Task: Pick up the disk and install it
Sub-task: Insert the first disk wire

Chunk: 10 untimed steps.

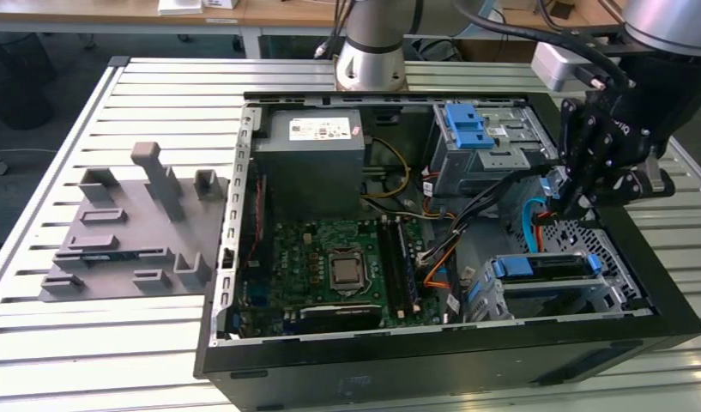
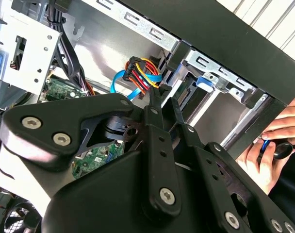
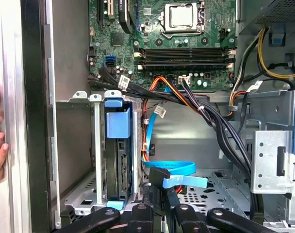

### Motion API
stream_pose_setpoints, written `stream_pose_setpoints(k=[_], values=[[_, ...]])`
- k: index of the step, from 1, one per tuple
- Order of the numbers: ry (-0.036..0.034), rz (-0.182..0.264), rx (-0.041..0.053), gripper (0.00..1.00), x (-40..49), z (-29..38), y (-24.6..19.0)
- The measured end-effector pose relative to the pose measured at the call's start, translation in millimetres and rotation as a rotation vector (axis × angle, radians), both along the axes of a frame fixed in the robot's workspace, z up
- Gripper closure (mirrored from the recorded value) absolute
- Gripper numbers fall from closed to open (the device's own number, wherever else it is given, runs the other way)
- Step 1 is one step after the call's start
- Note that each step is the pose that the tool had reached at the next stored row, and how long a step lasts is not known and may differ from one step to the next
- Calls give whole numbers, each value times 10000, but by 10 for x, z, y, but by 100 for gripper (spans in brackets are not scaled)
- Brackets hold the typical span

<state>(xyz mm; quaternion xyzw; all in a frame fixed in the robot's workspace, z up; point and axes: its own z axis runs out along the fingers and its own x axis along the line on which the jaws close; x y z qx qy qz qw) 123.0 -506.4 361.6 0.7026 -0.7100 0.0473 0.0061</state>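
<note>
Gripper at right of exterior view, jaws together on a cable plug; disk sits in its bay

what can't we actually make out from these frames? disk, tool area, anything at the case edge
- Disk: the first wrist view shows it edge-on in the drive cage. The cage walls hide its label face, and how far it is seated is unclear.
- Inside of the case beneath the tool: blocked by the arm in the exterior view.
- Hand, second wrist view: too little of the dark object it holds shows to identify it.
</note>
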Motion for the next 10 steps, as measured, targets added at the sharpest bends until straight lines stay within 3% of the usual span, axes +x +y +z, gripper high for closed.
stream_pose_setpoints(k=[10], values=[[0, 0, 0, 77, 0, -6, 0]])
